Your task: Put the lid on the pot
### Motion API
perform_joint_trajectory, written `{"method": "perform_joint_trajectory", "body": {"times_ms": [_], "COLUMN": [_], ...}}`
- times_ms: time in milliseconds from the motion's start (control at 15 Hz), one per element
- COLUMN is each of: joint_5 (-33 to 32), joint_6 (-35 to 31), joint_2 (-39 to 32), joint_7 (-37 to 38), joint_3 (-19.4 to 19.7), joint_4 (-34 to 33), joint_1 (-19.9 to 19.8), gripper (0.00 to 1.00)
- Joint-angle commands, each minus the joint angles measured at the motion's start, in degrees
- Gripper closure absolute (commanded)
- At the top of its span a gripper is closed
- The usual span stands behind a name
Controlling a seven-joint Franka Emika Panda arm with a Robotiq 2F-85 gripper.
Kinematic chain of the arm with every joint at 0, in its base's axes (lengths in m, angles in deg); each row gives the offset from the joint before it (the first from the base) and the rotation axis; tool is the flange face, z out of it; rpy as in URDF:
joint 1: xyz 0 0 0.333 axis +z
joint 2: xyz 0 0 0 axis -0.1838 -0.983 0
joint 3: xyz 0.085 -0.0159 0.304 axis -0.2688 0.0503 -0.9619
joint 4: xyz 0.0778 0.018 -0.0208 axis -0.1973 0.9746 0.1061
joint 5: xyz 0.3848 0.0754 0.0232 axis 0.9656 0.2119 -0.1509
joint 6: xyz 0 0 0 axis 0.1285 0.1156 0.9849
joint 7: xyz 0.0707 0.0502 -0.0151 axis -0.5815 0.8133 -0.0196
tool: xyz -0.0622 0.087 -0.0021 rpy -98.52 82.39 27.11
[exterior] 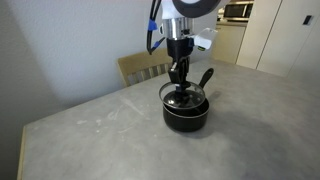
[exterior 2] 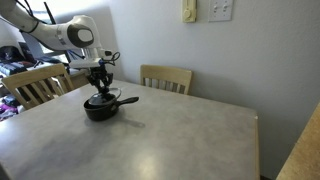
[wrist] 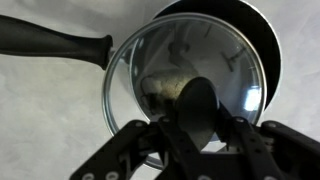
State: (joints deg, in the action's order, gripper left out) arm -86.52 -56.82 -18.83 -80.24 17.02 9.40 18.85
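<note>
Glass lid (wrist: 190, 70): black knob (wrist: 197, 108) clamped by gripper (exterior: 181, 82) fingers; held over black saucepan (exterior: 186, 118), near table (exterior: 110, 140) edge beside wooden chair (exterior: 140, 68).

No legible txt, labels, brands or nos. in any view.

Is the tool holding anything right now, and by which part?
Yes: the tool holds the lid by its small black centre knob, above the pot.
</note>
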Motion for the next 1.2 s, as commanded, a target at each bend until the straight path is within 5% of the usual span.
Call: {"method": "perform_joint_trajectory", "body": {"times_ms": [0,1133], "joint_5": [0.7,2.1], "joint_6": [-0.1,-7.9], "joint_2": [2.4,7.8], "joint_7": [1.1,3.6], "joint_3": [-0.2,-0.8], "joint_4": [2.6,13.2], "joint_1": [0.1,-0.7], "gripper": [0.85,0.85]}}
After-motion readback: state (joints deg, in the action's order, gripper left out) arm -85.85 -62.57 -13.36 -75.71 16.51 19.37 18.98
